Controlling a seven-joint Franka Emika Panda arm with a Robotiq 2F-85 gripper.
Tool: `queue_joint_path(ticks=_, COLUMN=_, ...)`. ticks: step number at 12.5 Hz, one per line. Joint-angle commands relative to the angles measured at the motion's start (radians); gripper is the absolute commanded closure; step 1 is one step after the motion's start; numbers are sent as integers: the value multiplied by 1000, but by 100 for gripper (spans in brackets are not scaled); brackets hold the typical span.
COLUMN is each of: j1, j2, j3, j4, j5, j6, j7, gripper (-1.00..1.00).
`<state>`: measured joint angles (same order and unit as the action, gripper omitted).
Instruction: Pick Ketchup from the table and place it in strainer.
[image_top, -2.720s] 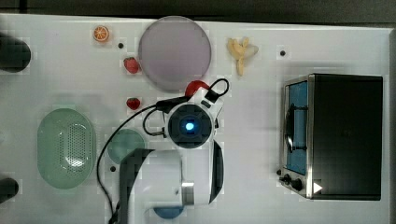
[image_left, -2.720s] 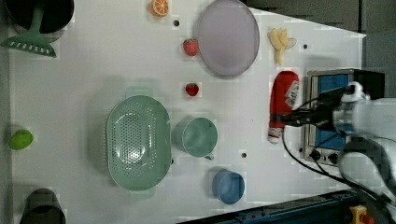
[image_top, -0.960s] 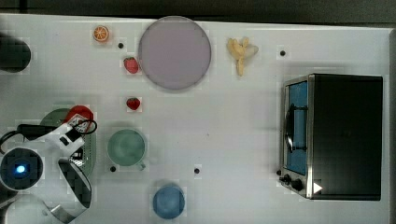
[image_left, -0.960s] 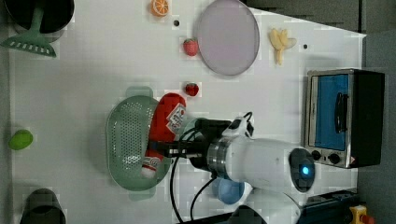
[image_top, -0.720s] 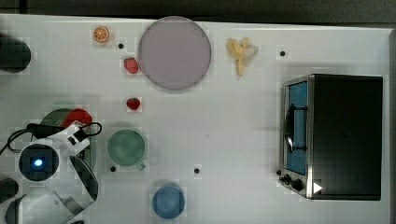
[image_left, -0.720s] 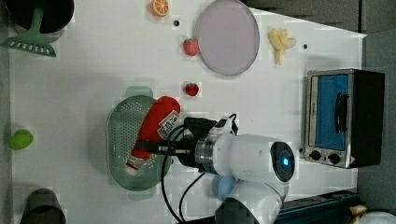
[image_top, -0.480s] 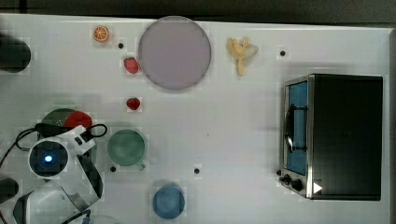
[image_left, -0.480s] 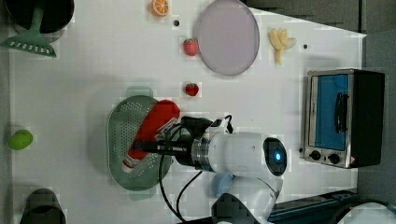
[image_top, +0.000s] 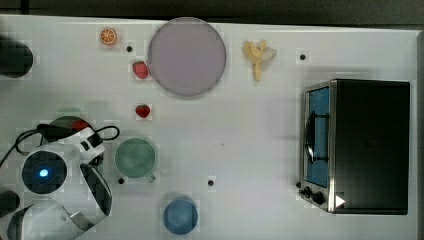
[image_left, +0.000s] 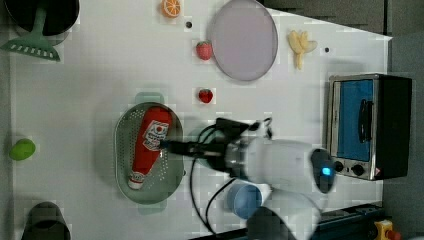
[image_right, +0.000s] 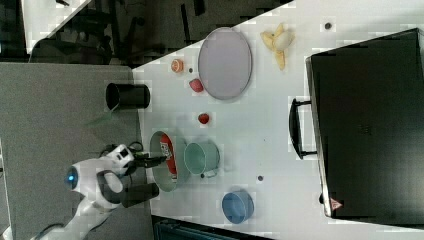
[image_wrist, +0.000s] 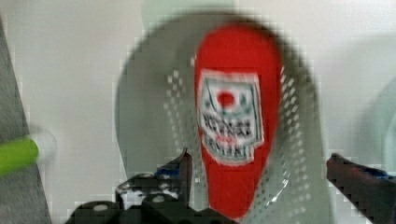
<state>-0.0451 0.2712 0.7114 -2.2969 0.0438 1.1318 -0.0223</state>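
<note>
now the ketchup (image_left: 150, 145) lies flat inside the strainer (image_left: 123, 165), lower left of centre in the left view, long axis running along the strainer's length, cap toward the frame bottom. end effector (image_wrist: 261, 179) is spread wide w/ 1 finger each side of the bottle's lower body, not pinching it. judging by that, placing looks done; next move is prob. straight back off the bottle.

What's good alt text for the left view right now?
A red ketchup bottle lies lengthwise inside the mint-green strainer on a white table, with the open gripper beside its label. A purple plate, strawberries and a toaster oven sit nearby.
</note>
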Motion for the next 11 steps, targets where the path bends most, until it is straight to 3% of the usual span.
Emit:
queue_joint_path(ticks=1, j1=-125, j2=-149, j3=-43, j4=35, j5=14, j6=-112, j7=55, gripper=-100)
queue_joint_path(ticks=5, j1=-215, j2=-332, j3=-178, j4=93, j5=14, j6=-368, j7=55, gripper=-100)
queue_joint_path(ticks=11, j1=-225, j2=-491, j3=-424, j4=296, j5=66, j6=-882, j7=45, gripper=-100)
